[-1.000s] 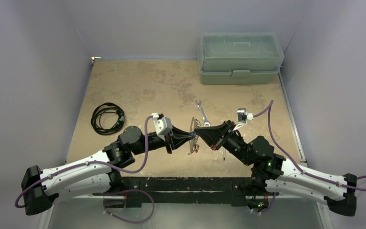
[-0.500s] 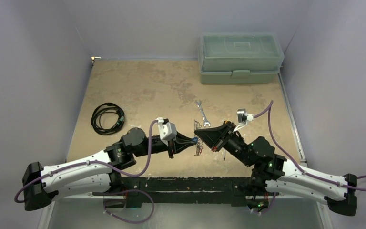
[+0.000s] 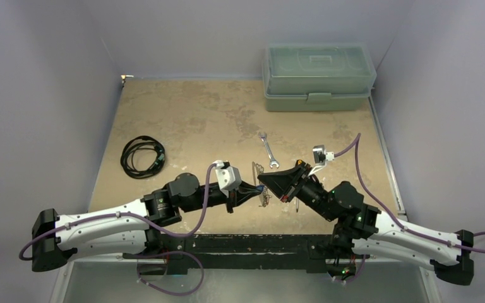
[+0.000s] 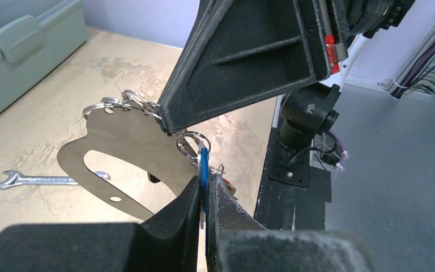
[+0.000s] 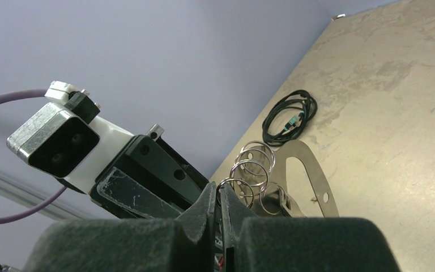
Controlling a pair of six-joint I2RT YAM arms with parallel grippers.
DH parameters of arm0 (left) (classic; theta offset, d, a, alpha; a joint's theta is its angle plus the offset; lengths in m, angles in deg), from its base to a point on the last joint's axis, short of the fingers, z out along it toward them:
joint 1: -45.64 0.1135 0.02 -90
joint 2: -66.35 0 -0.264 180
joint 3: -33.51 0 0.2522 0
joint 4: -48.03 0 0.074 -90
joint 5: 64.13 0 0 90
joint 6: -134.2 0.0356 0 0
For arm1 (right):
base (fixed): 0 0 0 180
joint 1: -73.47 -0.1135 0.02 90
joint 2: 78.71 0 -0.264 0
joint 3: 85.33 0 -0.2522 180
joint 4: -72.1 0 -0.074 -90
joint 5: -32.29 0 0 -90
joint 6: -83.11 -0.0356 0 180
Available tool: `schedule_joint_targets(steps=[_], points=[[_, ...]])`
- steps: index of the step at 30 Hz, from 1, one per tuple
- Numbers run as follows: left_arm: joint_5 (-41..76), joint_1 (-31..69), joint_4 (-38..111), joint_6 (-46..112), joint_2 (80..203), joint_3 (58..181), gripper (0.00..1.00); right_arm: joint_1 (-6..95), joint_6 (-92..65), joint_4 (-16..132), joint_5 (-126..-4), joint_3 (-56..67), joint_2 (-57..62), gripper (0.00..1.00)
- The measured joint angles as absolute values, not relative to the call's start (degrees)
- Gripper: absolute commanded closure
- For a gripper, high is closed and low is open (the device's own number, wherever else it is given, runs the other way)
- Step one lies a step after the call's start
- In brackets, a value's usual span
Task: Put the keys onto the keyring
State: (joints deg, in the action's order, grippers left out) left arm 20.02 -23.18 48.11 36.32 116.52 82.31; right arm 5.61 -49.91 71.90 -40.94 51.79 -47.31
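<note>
The right jaws pinched the keyring (image 4: 122, 133) by its ringed edge, holding it aloft so the left jaws, clamped on the blue key (image 4: 203, 167), could thread it on just ahead.

Plain pale lavender-grey walls closed the space in on three sides: a back wall (image 3: 183, 38), a left wall (image 3: 38, 113) and a right wall (image 3: 442, 113). Between them lay the table (image 3: 183, 113), its tan top mottled and worn with darker blotches. A black strip (image 3: 252, 243) ran along its near edge, with a smooth grey surface (image 4: 396, 187) beyond. The light was soft and even, with faint shadows.
</note>
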Motion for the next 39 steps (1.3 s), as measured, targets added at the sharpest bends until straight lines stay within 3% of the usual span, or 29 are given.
schedule_joint_targets(steps=[5, 8, 10, 19, 26, 31, 39], points=[[22.8, -23.8, 47.0, 36.4, 116.9, 82.4, 0.98, 5.6, -49.8, 71.3, -40.9, 51.7, -47.3, 1.00], [24.2, -24.1, 45.8, 36.4, 117.5, 83.2, 0.73, 5.7, -49.9, 71.1, -40.8, 51.7, -47.3, 1.00], [24.6, -24.4, 44.0, 36.6, 117.7, 83.8, 0.63, 5.7, -50.0, 71.4, -40.4, 51.5, -47.3, 1.00], [26.9, -25.8, 36.6, 37.4, 114.6, 85.0, 0.45, 6.0, -53.3, 75.4, -36.5, 50.5, -46.7, 1.00], [30.5, -25.8, 40.4, 38.1, 109.9, 85.2, 0.47, 6.0, -57.5, 82.1, -34.0, 52.7, -45.7, 1.00], [33.6, -25.8, 51.4, 40.2, 108.3, 81.5, 0.49, 6.0, -62.4, 88.1, -31.9, 55.3, -44.1, 1.00], [34.3, -25.8, 62.6, 44.0, 111.9, 77.5, 0.49, 6.0, -66.7, 90.0, -31.5, 53.9, -39.5, 1.00]])
